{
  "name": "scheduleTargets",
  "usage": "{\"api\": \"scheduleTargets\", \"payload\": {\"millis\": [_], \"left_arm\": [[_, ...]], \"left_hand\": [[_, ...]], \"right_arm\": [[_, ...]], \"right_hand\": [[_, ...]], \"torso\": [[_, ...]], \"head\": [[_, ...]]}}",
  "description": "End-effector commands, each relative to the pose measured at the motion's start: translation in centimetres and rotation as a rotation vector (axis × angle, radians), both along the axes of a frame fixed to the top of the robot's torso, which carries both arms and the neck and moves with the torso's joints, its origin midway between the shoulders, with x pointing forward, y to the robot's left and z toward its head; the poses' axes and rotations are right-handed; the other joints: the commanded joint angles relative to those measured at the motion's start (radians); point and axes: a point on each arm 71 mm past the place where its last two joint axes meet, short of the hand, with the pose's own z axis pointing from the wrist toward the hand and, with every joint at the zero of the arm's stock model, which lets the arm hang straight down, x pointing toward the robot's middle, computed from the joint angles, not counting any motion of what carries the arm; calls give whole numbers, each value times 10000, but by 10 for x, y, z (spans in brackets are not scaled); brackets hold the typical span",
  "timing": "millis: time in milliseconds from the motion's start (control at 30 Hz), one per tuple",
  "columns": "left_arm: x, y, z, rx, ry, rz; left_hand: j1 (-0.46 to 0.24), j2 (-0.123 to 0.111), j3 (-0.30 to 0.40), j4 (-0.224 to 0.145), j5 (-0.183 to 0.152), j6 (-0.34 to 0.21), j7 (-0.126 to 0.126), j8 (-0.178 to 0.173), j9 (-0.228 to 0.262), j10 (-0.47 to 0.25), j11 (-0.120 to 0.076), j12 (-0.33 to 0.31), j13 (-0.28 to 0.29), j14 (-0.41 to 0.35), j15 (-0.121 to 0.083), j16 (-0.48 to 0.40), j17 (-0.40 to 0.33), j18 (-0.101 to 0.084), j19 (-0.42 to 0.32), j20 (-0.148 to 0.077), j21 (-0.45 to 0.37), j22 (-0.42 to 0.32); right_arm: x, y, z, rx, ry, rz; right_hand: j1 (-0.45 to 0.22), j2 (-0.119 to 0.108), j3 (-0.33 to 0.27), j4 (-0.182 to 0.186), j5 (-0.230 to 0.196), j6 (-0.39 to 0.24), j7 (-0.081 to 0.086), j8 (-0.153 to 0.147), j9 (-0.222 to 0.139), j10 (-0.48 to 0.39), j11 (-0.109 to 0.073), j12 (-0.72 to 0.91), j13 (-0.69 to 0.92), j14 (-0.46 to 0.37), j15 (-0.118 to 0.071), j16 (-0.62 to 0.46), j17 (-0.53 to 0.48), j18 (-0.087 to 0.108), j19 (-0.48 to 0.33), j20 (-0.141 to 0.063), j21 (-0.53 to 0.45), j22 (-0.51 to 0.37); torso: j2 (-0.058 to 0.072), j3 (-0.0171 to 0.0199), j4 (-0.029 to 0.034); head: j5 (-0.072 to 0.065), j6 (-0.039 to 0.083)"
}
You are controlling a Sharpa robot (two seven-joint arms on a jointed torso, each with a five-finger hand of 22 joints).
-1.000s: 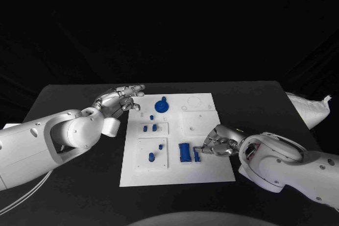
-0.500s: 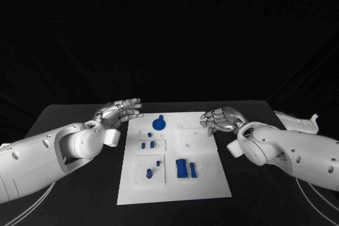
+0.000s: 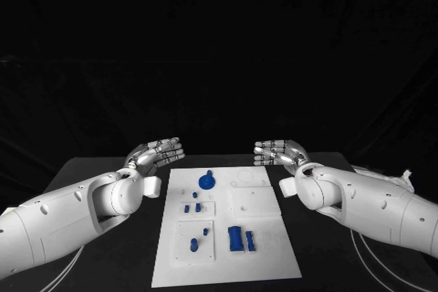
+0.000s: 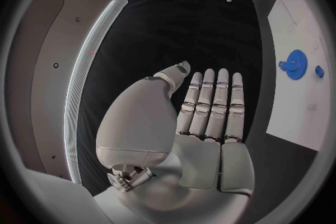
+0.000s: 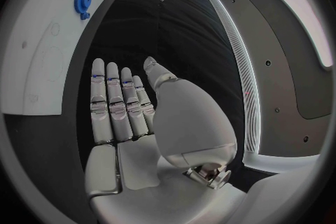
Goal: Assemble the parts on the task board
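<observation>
1. Both hands are raised flat above the far part of the table (image 3: pixel 109 254), fingers straight and side by side, holding nothing: the left hand (image 3: pixel 157 152) above the far left corner of the task board (image 3: pixel 274 254), the right hand (image 3: pixel 279 154) above its far right corner.
2. Each wrist view shows its own palm open and bare, the left hand (image 4: pixel 206 123) and the right hand (image 5: pixel 122 117), with the opposite hand small across the gap.
3. Lying lengthwise in the middle of the black table, the task board is a long white plate with its near short edge close to the table's near edge.
4. A blue gear (image 3: pixel 207 179) with a knob sits near the board's far edge, left of centre; it also shows in the left wrist view (image 4: pixel 294 64) and the right wrist view (image 5: pixel 83 0).
5. Small blue pegs (image 3: pixel 192 209) stand in a raised white square at the board's left side, mid-length.
6. Nearer, two more small blue pieces (image 3: pixel 194 243) sit on another raised square by the left edge.
7. A blue block (image 3: pixel 237 237) with a slimmer blue piece (image 3: pixel 251 241) just beside it lies right of that square, toward the near edge.
8. A plain white raised square (image 3: pixel 251 200) lies on the board's right side.
9. Bare black table runs along both long edges of the board, under each forearm, and neither hand touches the board or any part.
</observation>
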Motion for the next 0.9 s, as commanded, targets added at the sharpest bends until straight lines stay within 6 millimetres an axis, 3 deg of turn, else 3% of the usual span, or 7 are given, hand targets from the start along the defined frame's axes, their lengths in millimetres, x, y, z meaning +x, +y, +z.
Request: {"api": "scheduleTargets", "payload": {"millis": [33,133,333,400,433,500,900], "left_arm": [[-1,-1,0,15,14,-36],[-4,-3,-1,181,-21,80],[-16,-10,-4,768,-184,490],[-22,-14,-5,1050,-287,689],[-25,-15,-5,1206,-350,800],[-32,-19,-6,1530,-496,1035],[-60,-33,-3,2664,-1185,1914]], "left_hand": [[-4073,994,-1291,-214,-427,-3014,-571,-994,-592,-3123,-511,-517,-560,-2843,-471,-749,-715,-514,-2319,-845,-807,-930],[-5202,994,-1645,-214,-549,-3838,-726,-994,-592,-3977,-657,-661,-560,-3620,-599,-958,-715,-588,-2951,-1075,-807,-1187],[-6781,994,-2145,-214,-1333,-5003,-950,-994,-592,-5184,-859,-856,-560,-4725,-786,-1247,-715,-736,-3853,-1410,-807,-1545],[-7262,994,-2297,-214,-1333,-5363,-1016,-994,-592,-5551,-919,-1608,-560,-5059,-1492,-1336,-715,-842,-4128,-1509,-807,-1654],[-7480,994,-2366,-214,-1333,-5522,-1047,-994,-592,-5718,-1638,-1608,-560,-5214,-1492,-1373,-715,-842,-4251,-1555,-807,-1703],[-7902,994,-2500,-214,-1333,-5835,-1802,-994,-592,-6041,-1638,-1608,-560,-5508,-1492,-1448,-715,-841,-4491,-1645,-807,-1800],[-9872,994,-3122,-214,-1333,-7290,-1802,-994,-592,-7550,-1638,-1608,-560,-6895,-1492,-2357,-715,-1711,-5621,-2680,-807,-2930]], "right_arm": [[-2,0,0,-61,8,-41],[-5,5,1,28,-68,-154],[-18,21,6,309,-285,-562],[-26,29,9,423,-361,-762],[-30,33,10,478,-394,-871],[-38,40,12,563,-440,-1065],[-61,58,18,704,-481,-1589]], "right_hand": [[-4260,253,-618,-34,-708,-2868,-572,-573,-438,-3276,-476,-571,-414,-3387,-356,-740,-495,-534,-3215,-674,-429,-477],[-5404,253,-801,-34,-708,-3639,-725,-573,-560,-4154,-607,-571,-528,-4301,-1129,-740,-630,-651,-4084,-860,-547,-608],[-7068,253,-1051,-34,-708,-4764,-951,-573,-1379,-5444,-792,-571,-1283,-5630,-1129,-740,-820,-806,-5343,-1125,-1352,-792],[-7567,253,-1122,-34,-708,-5104,-1019,-573,-1379,-5828,-1493,-571,-1283,-6027,-1129,-740,-1545,-873,-5720,-1203,-1352,-1493],[-7794,253,-1151,-34,-708,-5258,-1050,-573,-1379,-6002,-1493,-571,-1283,-6208,-1129,-740,-1545,-914,-5891,-1240,-1352,-1493],[-8236,253,-1213,-34,-708,-5558,-1813,-573,-1379,-6343,-1493,-571,-1283,-6561,-1129,-740,-1545,-914,-6226,-1311,-1352,-1493],[-10297,253,-1985,-34,-708,-6949,-1813,-573,-1379,-7938,-1493,-571,-1283,-8203,-1129,-740,-1545,-1775,-7777,-2140,-1352,-1493]], "torso": [[-11,1,-10],[-132,65,-53],[-429,222,-157],[-466,242,-171],[-485,252,-177],[-488,253,-178],[-488,253,-178]], "head": [[17,-9],[170,97],[545,358],[592,391],[616,408],[619,410],[619,410]]}}
